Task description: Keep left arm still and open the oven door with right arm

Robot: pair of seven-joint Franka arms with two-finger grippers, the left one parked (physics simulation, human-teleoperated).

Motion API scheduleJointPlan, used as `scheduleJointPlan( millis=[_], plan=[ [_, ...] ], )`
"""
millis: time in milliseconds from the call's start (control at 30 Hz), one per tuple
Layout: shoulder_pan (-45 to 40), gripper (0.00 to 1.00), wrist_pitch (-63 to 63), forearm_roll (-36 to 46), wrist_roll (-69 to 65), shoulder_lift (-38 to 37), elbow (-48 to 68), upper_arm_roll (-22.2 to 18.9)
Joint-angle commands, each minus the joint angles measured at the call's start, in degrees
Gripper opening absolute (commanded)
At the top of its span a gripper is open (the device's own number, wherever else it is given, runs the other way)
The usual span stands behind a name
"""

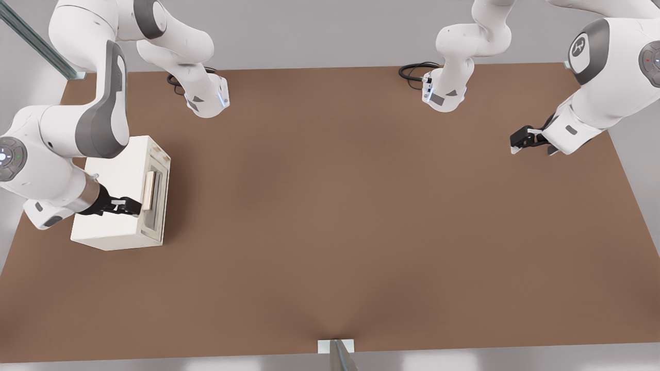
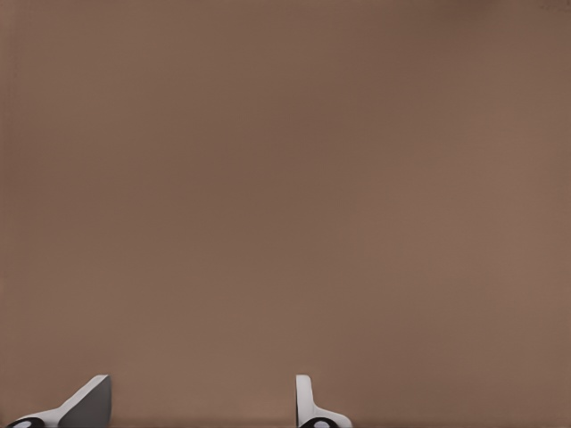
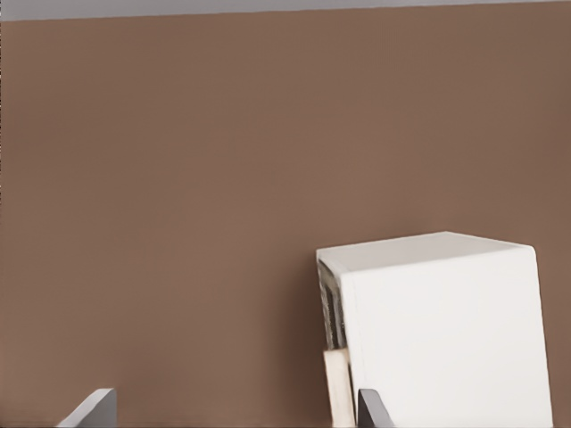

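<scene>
Front view: right arm [image 1: 62, 134] is reaching over the oven [image 1: 116, 198] at the tabletop's [image 1: 361, 216] left edge, pincer [image 1: 135, 206] sitting at the lower end of the tan handle [image 1: 149, 190] on the oven door [image 1: 157, 198]. Handle's long axis is running along the door. Fingers are spread in the wrist view, seemingly gripping nothing yet. No readable writing.

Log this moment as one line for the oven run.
phase: reaching handle | gripper: open, over oven top, by handle | oven door: closed | contact: cannot tell
</scene>
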Motion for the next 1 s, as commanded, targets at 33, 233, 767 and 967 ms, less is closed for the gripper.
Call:
scheduleJointPlan(
  millis=[33,233,767,967],
  plan=[
    [0.4,1.0,-1.6,-0.5,-4.9,0.0,-1.0,0.0],
    [21.5,0.78,-7.0,-30.0,15.9,-3.2,-16.7,0.3],
    [18.4,0.21,11.9,-43.0,32.4,-7.5,-44.3,-0.2],
    [15.4,0.21,13.9,-48.1,41.2,-7.1,-46.8,-0.3]
  ],
)
